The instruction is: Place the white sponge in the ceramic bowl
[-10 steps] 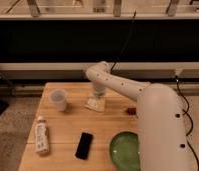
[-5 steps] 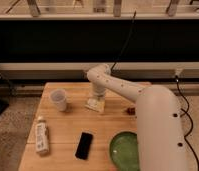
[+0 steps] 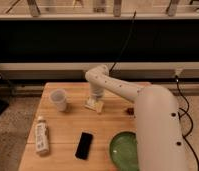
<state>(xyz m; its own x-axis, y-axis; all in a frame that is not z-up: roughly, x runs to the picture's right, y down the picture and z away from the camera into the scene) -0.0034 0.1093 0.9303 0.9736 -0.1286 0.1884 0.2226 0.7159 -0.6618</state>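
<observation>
We look down on a wooden worktop point(image 3: 68, 132) with the robot's white arm point(image 3: 118, 87) reaching in from the big rounded body at the right. The arm bends at its elbow near the far edge and drops straight down, so the gripper point(image 3: 95, 101) sits just above the centre of the worktop, right over the white sponge point(image 3: 94, 105). Whether the jaws are spread or closed on the sponge we cannot tell — the wrist hides them, and all we can say is that the gripper is at the sponge, touching it or very nearly so.

The white sponge lies flat on the wood, a pale block with a yellowish edge, showing just below the wrist. Taking it as the centre of the dial:

- at about 9 o'clock, near by, stands a translucent plastic cup point(image 3: 58, 99), upright with its mouth up
- at about 7 o'clock, well apart, a white labelled bottle point(image 3: 41, 137) lies on its side, cap toward the far edge
- at about 6 o'clock, closer to the near edge, a black phone point(image 3: 84, 145) lies flat, slightly tilted
- at about 4 o'clock sits the ceramic bowl point(image 3: 122, 147) — green, shallow, its right part hidden behind the robot's body
- at about 3 o'clock a small dark reddish thing point(image 3: 129, 110) shows at the edge of the body; we cannot tell what it is

The sponge and the bowl are well apart, with bare wood between them
</observation>
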